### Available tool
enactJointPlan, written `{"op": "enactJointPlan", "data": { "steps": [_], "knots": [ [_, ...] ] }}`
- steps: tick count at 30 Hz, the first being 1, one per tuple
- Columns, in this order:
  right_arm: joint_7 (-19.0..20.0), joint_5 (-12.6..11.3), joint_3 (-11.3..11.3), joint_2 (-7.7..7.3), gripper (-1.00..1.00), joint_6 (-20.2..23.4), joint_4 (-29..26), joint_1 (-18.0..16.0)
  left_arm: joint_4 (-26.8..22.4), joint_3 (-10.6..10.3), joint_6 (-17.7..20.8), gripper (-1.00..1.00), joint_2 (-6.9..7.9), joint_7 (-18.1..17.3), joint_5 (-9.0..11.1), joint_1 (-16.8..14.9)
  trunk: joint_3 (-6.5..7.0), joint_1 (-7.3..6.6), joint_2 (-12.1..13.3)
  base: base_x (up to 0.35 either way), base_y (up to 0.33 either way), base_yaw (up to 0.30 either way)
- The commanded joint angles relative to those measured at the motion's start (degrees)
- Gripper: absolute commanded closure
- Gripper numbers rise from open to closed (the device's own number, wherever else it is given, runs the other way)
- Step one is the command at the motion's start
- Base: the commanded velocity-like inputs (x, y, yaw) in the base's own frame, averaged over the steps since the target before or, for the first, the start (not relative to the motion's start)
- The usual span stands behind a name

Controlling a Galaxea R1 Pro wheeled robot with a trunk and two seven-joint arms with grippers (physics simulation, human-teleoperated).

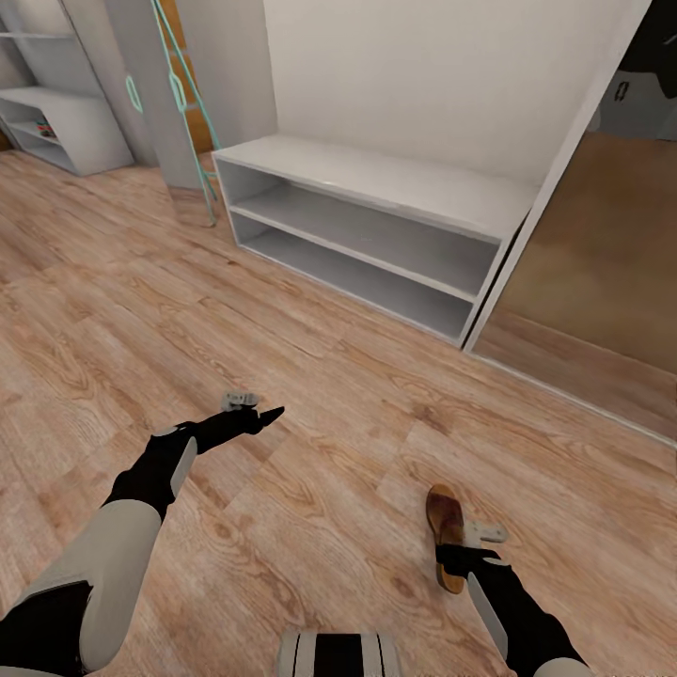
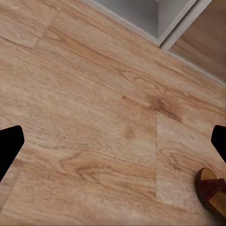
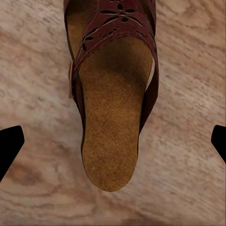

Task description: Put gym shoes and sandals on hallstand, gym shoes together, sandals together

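The left gripper [image 1: 256, 406] hangs over bare floor [image 1: 310, 451], its fingers spread wide with nothing between them. In the left wrist view the dark fingertips [image 2: 10, 143] sit at either side of plain planks, and the sandal [image 2: 213, 190] lies well off toward the right fingertip, outside the gap.

Beyond, against the wall, stands the rack [image 1: 376, 235], its two shelves bare, well apart from both arms.

The right gripper [image 1: 467, 557] hovers just over the sandal [image 1: 446, 534], which lies flat on the floor, heel end toward the robot. Seen from the right wrist, its fingers [image 3: 10, 146] are wide open, and the sandal's [image 3: 113, 117] tan heel sits midway between them, touching neither.
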Motion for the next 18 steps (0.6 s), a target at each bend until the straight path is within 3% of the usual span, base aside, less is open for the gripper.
{"op": "enactJointPlan", "data": {
  "steps": [1, 5, 9, 18],
  "knots": [
    [-0.32, -0.32, 0.04, -0.02, -1.00, -1.89, 0.04, -0.01, -0.09, 0.36, 0.44, -1.00, -0.06, -0.44, -0.41, -0.02, -0.06, -0.01, -0.02, 0.000, 0.000, -0.009],
    [-0.32, -0.27, 0.06, -0.02, -1.00, -10.49, 0.85, -0.01, -0.09, 0.36, 0.44, -1.00, -0.06, -0.44, -0.41, -0.01, -0.09, -0.01, -0.02, 0.000, 0.000, -0.005],
    [-0.36, -0.21, 0.11, -0.04, -1.00, -16.14, 4.04, -0.01, -0.09, 0.36, 0.44, -1.00, -0.07, -0.44, -0.41, -0.04, -0.09, -0.01, -0.02, 0.000, 0.000, -0.001],
    [-0.40, -0.15, 0.11, -0.02, -1.00, -18.96, 7.01, -0.01, -0.09, 0.36, 0.44, -1.00, -0.06, -0.44, -0.41, -0.03, -0.32, 0.01, -0.03, 0.000, 0.000, 0.000]
  ]
}}
